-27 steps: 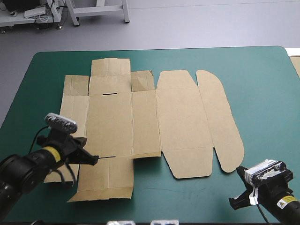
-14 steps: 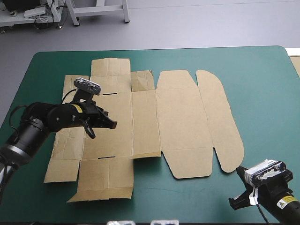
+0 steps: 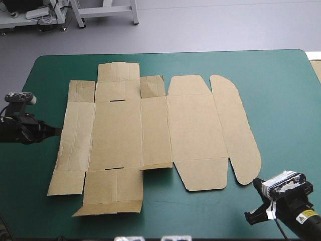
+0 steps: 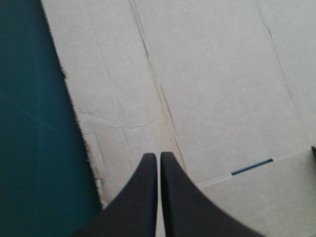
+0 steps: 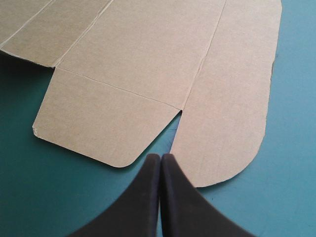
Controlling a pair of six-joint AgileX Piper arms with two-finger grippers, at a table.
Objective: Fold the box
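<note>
The brown box [image 3: 150, 130] lies as a flat sheet in the middle of the teal-green cover [image 3: 286, 100], with all flaps down. The left gripper [image 3: 56, 131] is closed on nothing, at the sheet's left edge. The right gripper [image 5: 160, 157], also closed and without load, is just beside the sheet's near right corner.

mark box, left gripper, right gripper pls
box [image 3: 116, 133], high view, wide flat panel.
left gripper [image 4: 158, 157], left wrist view, tips of shut fingers.
right gripper [image 5: 160, 157], right wrist view, tips of shut fingers.
</note>
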